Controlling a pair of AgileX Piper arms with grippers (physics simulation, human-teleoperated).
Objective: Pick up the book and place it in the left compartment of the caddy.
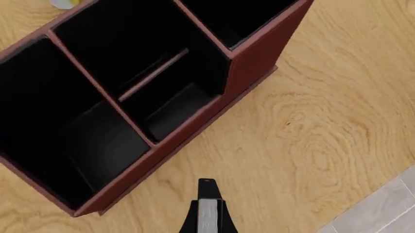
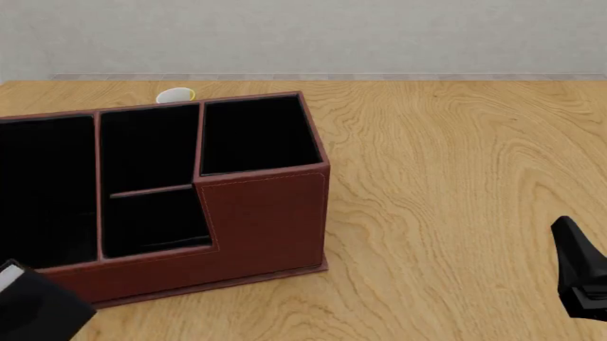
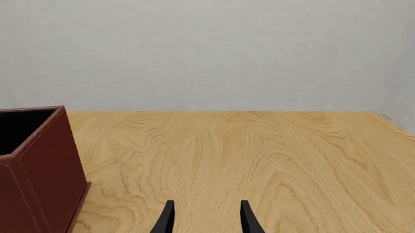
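Gripping the book [image 1: 209, 213] edge-on, left gripper [image 1: 207, 216] hovers before caddy [image 2: 266, 213]; right gripper [image 3: 206, 218] parted, empty.

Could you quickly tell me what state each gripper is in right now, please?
Left gripper: shut on the book, held on edge above the table beside the caddy.
Right gripper: open, fingers apart, holding nothing.

Light wood-grain table [image 2: 455, 177], carrying a reddish-brown caddy [image 2: 266, 220] toward its left side, with a small white-and-yellow round object [image 2: 175, 94] just behind it.
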